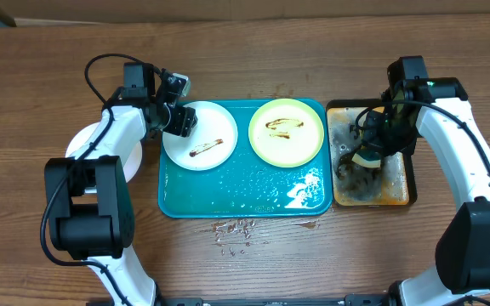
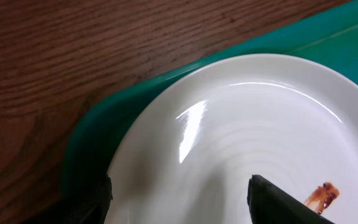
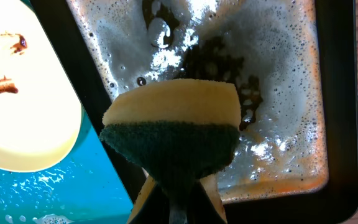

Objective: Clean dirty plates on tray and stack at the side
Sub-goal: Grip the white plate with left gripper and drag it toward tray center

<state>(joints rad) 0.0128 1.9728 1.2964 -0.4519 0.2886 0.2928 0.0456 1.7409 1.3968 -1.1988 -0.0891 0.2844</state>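
The teal tray [image 1: 228, 191] holds a white plate [image 1: 207, 144] with a brown smear at its left and a pale yellow-green plate [image 1: 286, 140] with smears at its right. My left gripper [image 1: 179, 119] is open at the white plate's left rim. In the left wrist view one finger [image 2: 92, 202] is outside the white plate [image 2: 247, 124] and the other [image 2: 278, 202] is over it, near a sauce spot. Another white plate [image 1: 82, 140] lies on the table left of the tray, partly under the left arm. My right gripper [image 3: 178, 202] is shut on a yellow-and-green sponge [image 3: 173, 118].
A black-rimmed tray [image 1: 398, 183] with brown soapy water stands right of the teal tray, and the sponge hangs over it. Water drops [image 1: 235, 228] lie on the wooden table in front of the teal tray. The teal tray's front half is wet.
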